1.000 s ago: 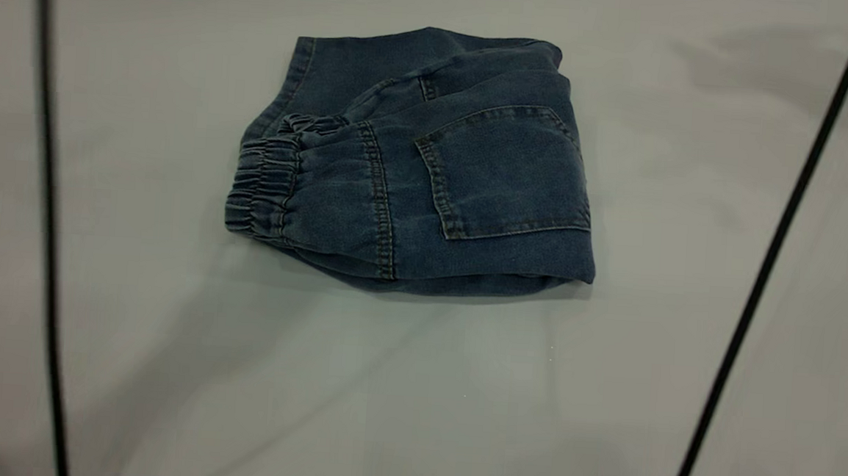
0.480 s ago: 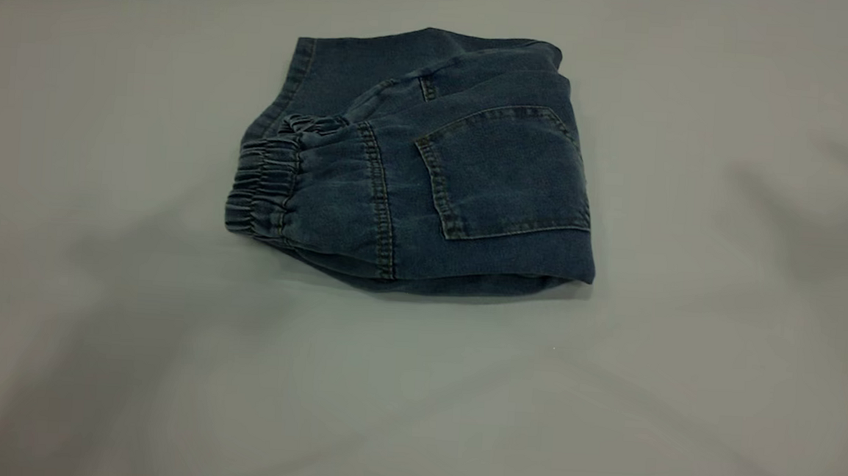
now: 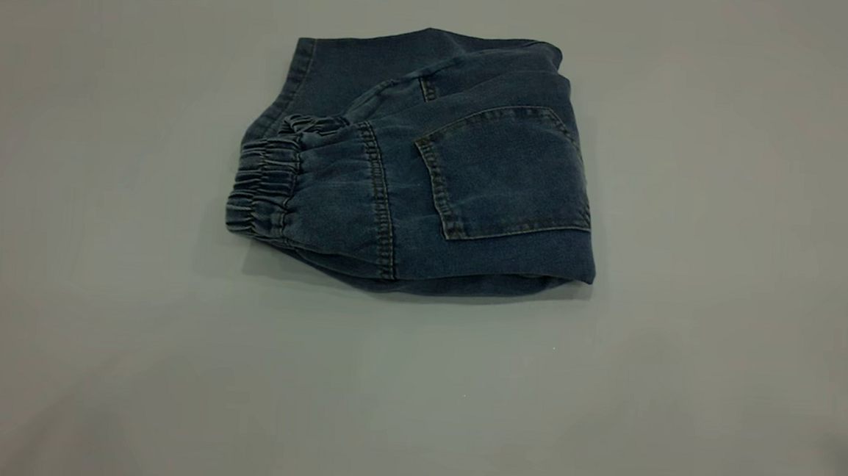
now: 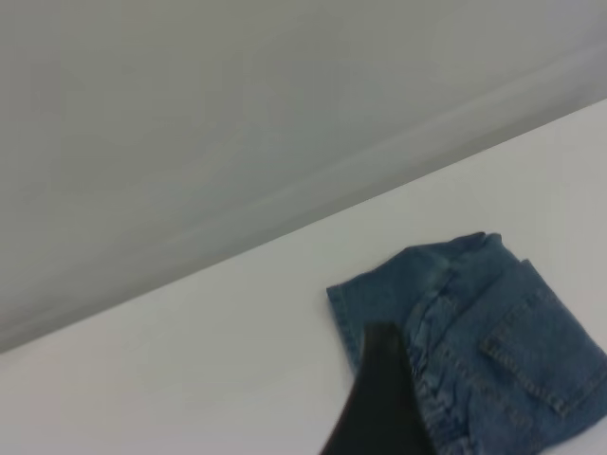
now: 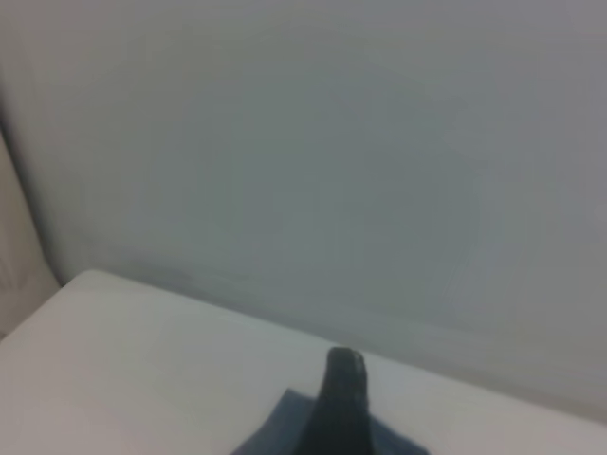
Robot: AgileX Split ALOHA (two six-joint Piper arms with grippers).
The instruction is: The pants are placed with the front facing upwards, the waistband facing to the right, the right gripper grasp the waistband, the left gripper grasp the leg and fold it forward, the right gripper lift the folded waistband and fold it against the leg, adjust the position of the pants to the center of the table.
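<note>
i see the pants (image 3: 428, 165) folded on the table (image 3: 723, 286), waistband (image 3: 261, 195) toward the left arm's side, soft floppy denim best pinched at that thick band; both grippers are empty, but i cannot tell whether either is open or closed.

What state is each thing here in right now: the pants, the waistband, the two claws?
pants: folded into a compact bundle, lying flat on the table, a patch pocket on top.
waistband: gathered, at the bundle's left edge.
left gripper: raised off the pants, holding nothing.
right gripper: raised off the pants, holding nothing.
</note>
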